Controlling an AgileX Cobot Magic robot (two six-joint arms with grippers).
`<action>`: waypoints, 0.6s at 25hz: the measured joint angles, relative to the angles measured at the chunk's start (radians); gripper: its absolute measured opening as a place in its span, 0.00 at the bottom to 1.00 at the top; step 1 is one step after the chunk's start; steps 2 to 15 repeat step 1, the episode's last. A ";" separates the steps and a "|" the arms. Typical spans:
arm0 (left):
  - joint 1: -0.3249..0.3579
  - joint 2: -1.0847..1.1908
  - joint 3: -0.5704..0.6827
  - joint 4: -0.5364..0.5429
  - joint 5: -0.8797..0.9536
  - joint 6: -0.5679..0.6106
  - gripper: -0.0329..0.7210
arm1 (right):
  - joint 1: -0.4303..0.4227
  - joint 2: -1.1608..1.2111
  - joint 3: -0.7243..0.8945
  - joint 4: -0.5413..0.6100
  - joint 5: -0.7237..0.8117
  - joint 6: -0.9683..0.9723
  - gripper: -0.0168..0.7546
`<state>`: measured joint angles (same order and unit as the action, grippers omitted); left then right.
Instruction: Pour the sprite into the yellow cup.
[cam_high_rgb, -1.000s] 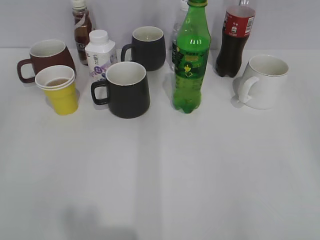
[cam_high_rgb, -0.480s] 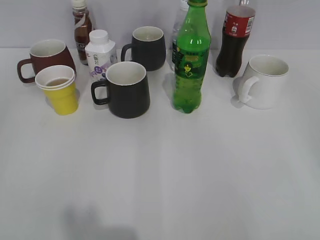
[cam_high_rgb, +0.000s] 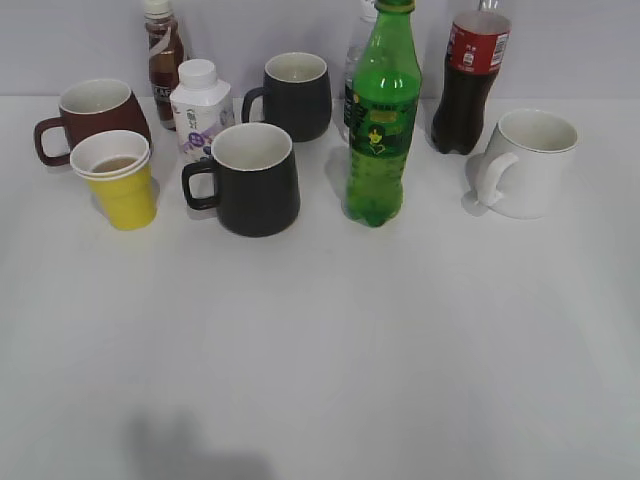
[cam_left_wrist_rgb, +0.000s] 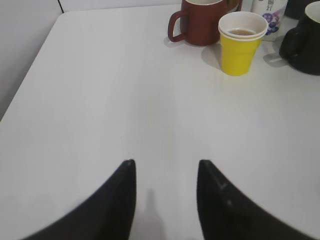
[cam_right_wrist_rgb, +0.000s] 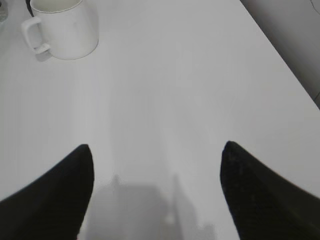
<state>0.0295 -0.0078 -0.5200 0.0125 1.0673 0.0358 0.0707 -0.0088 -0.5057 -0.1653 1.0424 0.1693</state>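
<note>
Standing in a loose row along the far side of the white table (cam_high_rgb: 320, 380), the vessels ran from a brown-red mug (cam_high_rgb: 92, 117) at the left edge to a white mug (cam_high_rgb: 528, 162) at the right. The yellow cup (cam_high_rgb: 117, 180) sat just in front of the brown-red mug, upright, a little brownish liquid inside. Behind it stood a brown drink bottle (cam_high_rgb: 163, 60) with unreadable lettering and a small white bottle (cam_high_rgb: 200, 108) with a purple label, print too small to read. Two black mugs (cam_high_rgb: 250, 178) came next. The sprite (cam_high_rgb: 380, 115) stood upright right of them, its green-and-yellow label illegible, a clear bottle (cam_high_rgb: 355, 70) behind it and a red-labelled cola bottle (cam_high_rgb: 468, 80) beside. The whole near half of the table lay bare. The left gripper (cam_left_wrist_rgb: 166, 167) hovered with fingers spread, holding nothing; the right gripper (cam_right_wrist_rgb: 156, 150) likewise gaped wide near the table's right edge.
</note>
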 joint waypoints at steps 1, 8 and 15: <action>0.000 0.000 0.000 0.000 0.000 0.000 0.46 | 0.000 0.000 0.000 0.000 0.000 0.000 0.78; 0.000 0.000 0.000 0.000 0.000 0.000 0.46 | 0.000 0.000 0.000 0.000 0.000 0.000 0.78; 0.000 0.000 0.000 0.000 0.000 0.000 0.46 | 0.000 0.000 0.000 0.000 0.000 0.000 0.78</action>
